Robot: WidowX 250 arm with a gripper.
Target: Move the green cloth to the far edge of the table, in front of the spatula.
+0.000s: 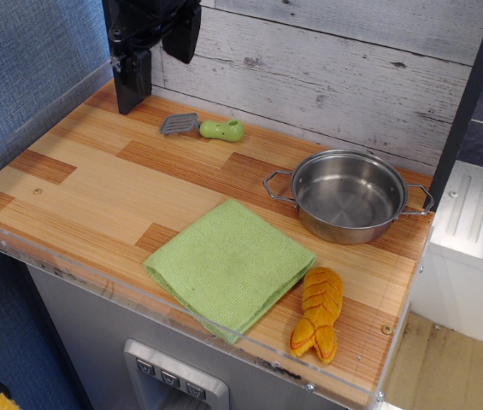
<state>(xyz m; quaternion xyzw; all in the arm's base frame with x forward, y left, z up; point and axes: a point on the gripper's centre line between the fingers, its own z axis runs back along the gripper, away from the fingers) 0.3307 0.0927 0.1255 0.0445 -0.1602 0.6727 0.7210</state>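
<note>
The green cloth (230, 266) lies folded flat on the near middle of the wooden table (96, 184), its near corner at the clear plastic rim. The spatula (204, 128), with a green handle and grey slotted blade, lies at the far edge near the back wall. My gripper (159, 53) is black and hangs at the top left, above and behind the spatula, far from the cloth. Its two fingers stand apart and hold nothing. Its upper part is cut off by the frame.
A steel pot (349, 196) stands right of the cloth. An orange plush fish (318, 313) lies at the near right. A dark post (130, 92) rises at the far left corner, another (468, 94) at the right. A plank wall backs the table.
</note>
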